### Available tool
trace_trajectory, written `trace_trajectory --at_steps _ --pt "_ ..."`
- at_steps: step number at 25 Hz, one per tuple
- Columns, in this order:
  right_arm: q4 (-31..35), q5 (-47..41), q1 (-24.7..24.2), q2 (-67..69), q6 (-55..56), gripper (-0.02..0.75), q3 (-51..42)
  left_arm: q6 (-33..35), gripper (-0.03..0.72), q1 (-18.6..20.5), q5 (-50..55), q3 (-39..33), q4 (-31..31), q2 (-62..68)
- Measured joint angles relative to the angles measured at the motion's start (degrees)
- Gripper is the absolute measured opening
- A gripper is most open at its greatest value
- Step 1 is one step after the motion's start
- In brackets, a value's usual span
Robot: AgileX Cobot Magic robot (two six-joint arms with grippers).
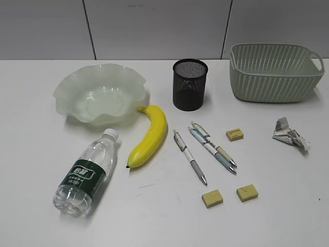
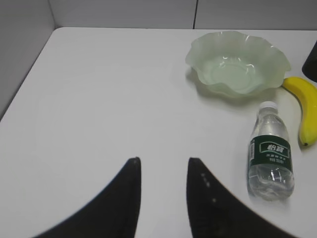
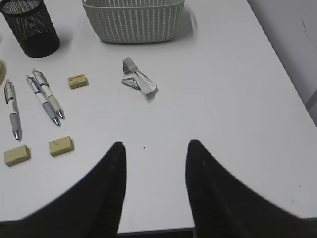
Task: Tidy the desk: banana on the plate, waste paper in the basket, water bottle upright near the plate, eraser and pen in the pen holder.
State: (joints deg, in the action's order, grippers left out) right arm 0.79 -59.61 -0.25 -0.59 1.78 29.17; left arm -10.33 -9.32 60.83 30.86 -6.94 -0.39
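**Desk untidied, both arms waiting**

While nothing had yet been put away, the banana [image 1: 149, 136] lay just beside the empty plate [image 1: 100, 92], the bottle [image 1: 86, 173] lay flat near it, and the pens [image 1: 211, 146], erasers [image 1: 234, 134] and paper wad [image 1: 290, 135] sat farther from the plate. The left gripper [image 2: 162, 186] and right gripper [image 3: 154, 171] hovered over bare desk [image 1: 41, 170], jaws apart, holding nothing.
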Motion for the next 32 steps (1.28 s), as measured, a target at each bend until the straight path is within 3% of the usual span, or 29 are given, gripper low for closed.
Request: trace_trajectory --at_steps 2,5,8,11,13,16,18,22,24,28,32 --pt "0.0 0.0 0.0 0.0 0.0 0.33 0.0 1.3 0.237 0.0 -0.5 0.2 2.4 0.8" --pt "0.0 0.0 0.0 0.0 0.0 0.33 0.0 8.7 0.238 0.0 -6.8 1.3 9.2 7.7" --pt "0.0 0.0 0.0 0.0 0.0 0.33 0.0 20.6 0.238 0.0 -20.0 1.9 19.6 22.1" --pt "0.0 0.0 0.0 0.0 0.0 0.33 0.0 38.5 0.238 -0.4 -25.3 4.8 34.5 39.6" --pt "0.0 0.0 0.0 0.0 0.0 0.33 0.0 50.7 0.237 -2.7 -26.9 8.4 44.9 51.7" --pt "0.1 0.0 0.0 0.0 0.0 0.33 0.0 57.3 0.237 -10.6 -31.2 14.5 48.2 64.5" --pt "0.6 0.0 0.0 0.0 0.0 0.33 0.0 56.0 0.237 -17.9 -34.8 18.5 45.7 72.5" --pt "1.4 0.0 0.0 0.0 0.0 0.33 0.0 42.3 0.279 -29.2 -35.8 27.0 33.7 87.8" --pt "1.5 0.0 0.0 0.0 0.0 0.33 0.0 37.9 0.354 -31.2 -34.3 30.8 30.7 94.5" --pt "1.7 0.0 0.0 0.0 0.0 0.33 0.0 35.2 0.555 -31.5 -32.6 35.5 28.9 104.4" --pt "1.9 0.0 0.0 0.0 0.0 0.33 0.0 29.2 0.584 -31.5 -35.8 37.4 25.9 109.6"
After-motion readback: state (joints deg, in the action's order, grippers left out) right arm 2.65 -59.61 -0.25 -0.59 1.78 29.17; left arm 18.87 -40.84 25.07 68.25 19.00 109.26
